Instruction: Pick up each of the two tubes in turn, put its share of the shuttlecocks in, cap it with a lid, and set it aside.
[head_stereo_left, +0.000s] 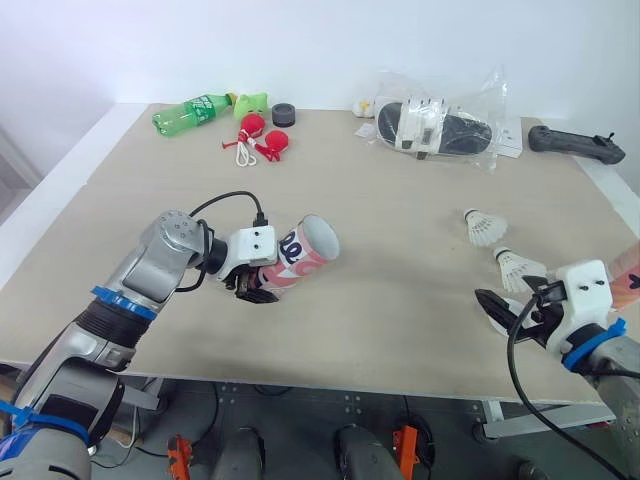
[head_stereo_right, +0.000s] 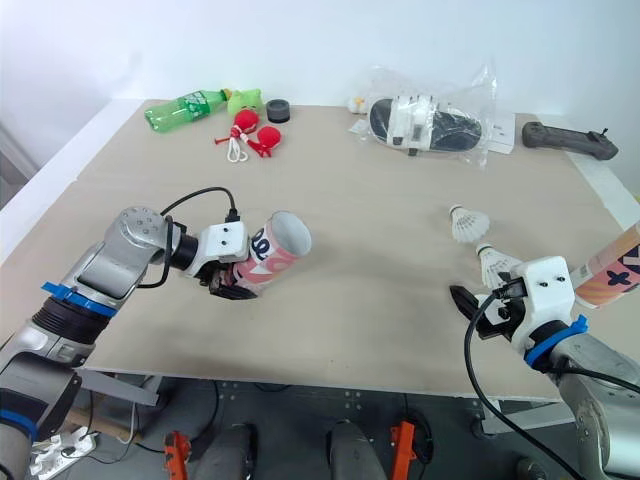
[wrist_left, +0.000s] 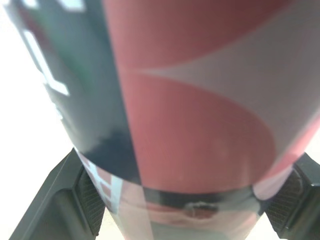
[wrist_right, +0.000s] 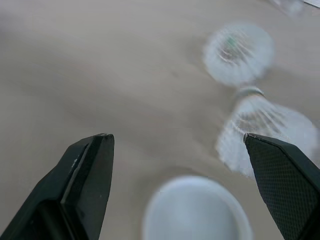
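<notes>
My left gripper (head_stereo_left: 253, 287) is shut on a pink, white and dark tube (head_stereo_left: 303, 253), held just above the table with its open mouth turned up and to the right. In the left wrist view the tube (wrist_left: 200, 115) sits between both fingers (wrist_left: 65, 200). My right gripper (head_stereo_left: 500, 308) stands open low over the table's front right. A round white lid (wrist_right: 197, 210) lies between its fingers (wrist_right: 90, 175). Two white shuttlecocks (head_stereo_left: 485, 228) (head_stereo_left: 518, 268) lie just beyond it. A second tube (head_stereo_right: 610, 270) pokes in at the right edge.
Along the far side lie a green bottle (head_stereo_left: 190, 113), a green toy (head_stereo_left: 252, 102), red toys with a white cord (head_stereo_left: 262, 140), a black ring (head_stereo_left: 285, 113), bagged sandals (head_stereo_left: 440, 125) and a black controller (head_stereo_left: 575, 143). The table's front edge (head_stereo_left: 330, 378) runs close under both grippers.
</notes>
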